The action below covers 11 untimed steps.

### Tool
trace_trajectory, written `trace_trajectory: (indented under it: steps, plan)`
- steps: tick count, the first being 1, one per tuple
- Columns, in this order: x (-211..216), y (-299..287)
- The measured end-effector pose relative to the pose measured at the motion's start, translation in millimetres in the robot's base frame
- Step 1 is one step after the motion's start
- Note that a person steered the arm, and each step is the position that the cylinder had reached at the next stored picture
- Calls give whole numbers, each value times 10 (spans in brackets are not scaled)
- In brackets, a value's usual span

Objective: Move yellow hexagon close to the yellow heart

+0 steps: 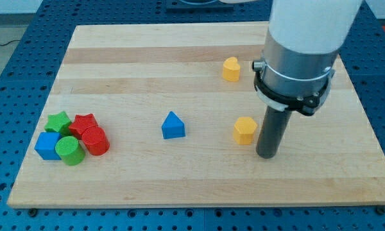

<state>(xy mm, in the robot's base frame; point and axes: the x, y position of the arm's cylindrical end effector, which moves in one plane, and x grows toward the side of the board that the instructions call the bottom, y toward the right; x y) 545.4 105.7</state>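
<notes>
The yellow hexagon (245, 130) lies on the wooden board (199, 179) right of centre. The yellow heart (230, 68) lies above it, towards the view's top, well apart from it. My tip (267, 154) rests on the board just to the right of and slightly below the yellow hexagon, close to it; whether it touches cannot be told.
A blue triangle (172, 125) lies left of the hexagon. At the view's left is a cluster: green star (58, 121), red star (83, 122), red cylinder (95, 140), green cylinder (70, 150), blue block (48, 145). The arm's wide body hangs over the board's right part.
</notes>
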Motion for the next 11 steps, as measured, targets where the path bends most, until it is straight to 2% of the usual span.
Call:
trace_trajectory:
  steps: [1, 2, 4, 6, 8, 9, 10, 11]
  plan:
    - [6, -200]
    - [-220, -350]
    - [-1097, -177]
    - [-1021, -260]
    - [-1477, -190]
    - [-934, -190]
    - [-165, -265]
    - [223, -1103]
